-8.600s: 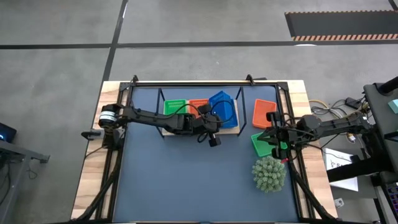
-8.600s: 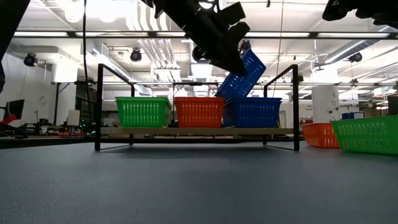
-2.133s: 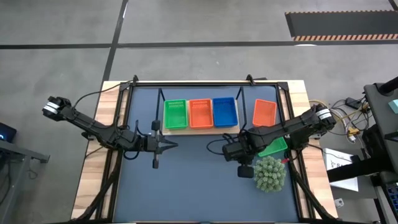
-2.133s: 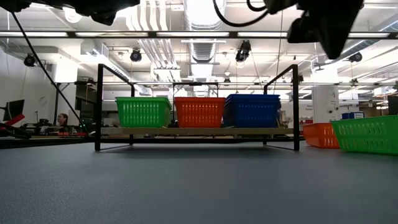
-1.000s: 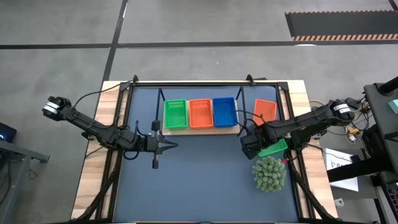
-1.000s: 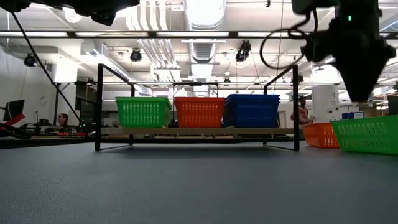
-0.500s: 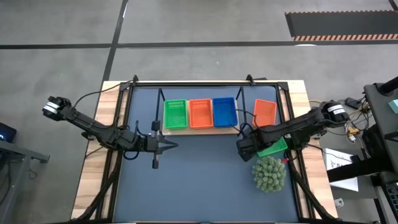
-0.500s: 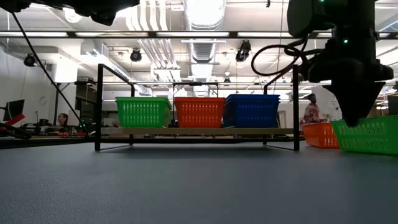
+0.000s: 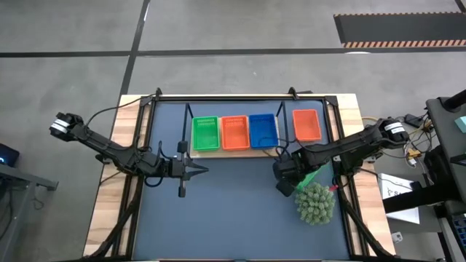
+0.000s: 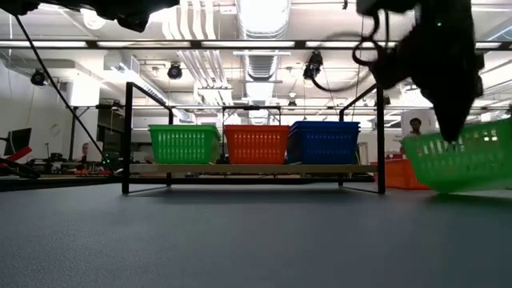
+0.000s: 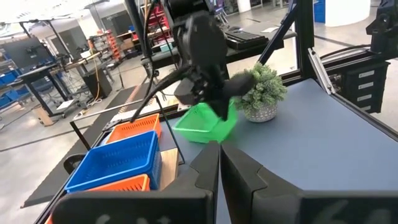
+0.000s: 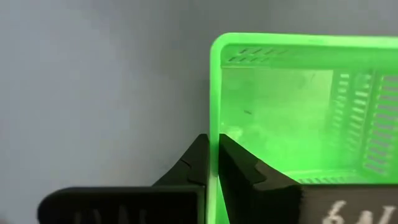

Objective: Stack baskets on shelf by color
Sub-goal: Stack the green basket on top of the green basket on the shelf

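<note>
Green plastic filled the right wrist view: the right gripper (image 12: 214, 163) had its two fingers pinched on the wall of a loose green basket (image 10: 460, 164), one finger inside the rim and one outside. Seen from the low camera, that basket hung tilted, its near end raised off the dark-blue mat (image 9: 218, 211), to the right of the shelf (image 9: 234, 151) and just beside the spiky plant ball (image 9: 314, 203). On the shelf itself stood four baskets in three places: a green shelf basket (image 9: 205, 133) at the left end, an orange shelf basket (image 9: 234, 132) in the middle and two nested blue shelf baskets (image 9: 262, 130) at the right end. A loose orange basket (image 9: 307, 124) lay on the mat just past the shelf's right end. The left gripper (image 9: 201, 170) waited in front of the shelf's left part, above the mat, fingers pressed together and holding nothing.
</note>
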Action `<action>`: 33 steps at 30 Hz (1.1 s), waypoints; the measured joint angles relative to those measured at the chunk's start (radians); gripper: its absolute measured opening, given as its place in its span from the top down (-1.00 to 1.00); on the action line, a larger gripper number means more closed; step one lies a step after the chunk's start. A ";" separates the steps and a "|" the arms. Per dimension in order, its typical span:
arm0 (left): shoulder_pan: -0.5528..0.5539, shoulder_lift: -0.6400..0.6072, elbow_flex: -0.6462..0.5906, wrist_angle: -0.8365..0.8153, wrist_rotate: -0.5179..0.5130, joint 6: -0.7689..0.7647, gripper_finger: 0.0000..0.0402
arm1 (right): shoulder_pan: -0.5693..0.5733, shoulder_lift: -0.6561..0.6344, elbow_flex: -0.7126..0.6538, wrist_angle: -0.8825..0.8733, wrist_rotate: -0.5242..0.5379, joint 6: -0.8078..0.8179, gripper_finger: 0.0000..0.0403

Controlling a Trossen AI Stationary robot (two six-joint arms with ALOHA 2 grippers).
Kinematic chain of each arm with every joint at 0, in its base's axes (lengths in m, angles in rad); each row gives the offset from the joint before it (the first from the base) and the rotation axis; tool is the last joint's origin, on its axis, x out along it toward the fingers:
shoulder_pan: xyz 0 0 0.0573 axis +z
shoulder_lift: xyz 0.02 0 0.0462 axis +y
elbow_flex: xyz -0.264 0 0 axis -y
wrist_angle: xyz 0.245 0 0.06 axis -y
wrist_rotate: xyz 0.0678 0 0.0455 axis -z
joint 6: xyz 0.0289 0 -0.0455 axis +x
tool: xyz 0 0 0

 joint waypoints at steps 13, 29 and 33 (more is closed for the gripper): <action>0.000 0.000 0.000 0.001 0.000 -0.001 1.00 | 0.109 0.049 0.276 0.125 -0.087 -0.358 0.94; -0.005 -0.010 0.008 0.034 0.000 0.002 1.00 | 0.091 0.161 0.390 0.506 0.487 -0.877 0.94; -0.024 -0.031 0.001 0.060 0.000 0.007 1.00 | 0.040 0.210 0.389 0.608 0.529 -0.966 0.94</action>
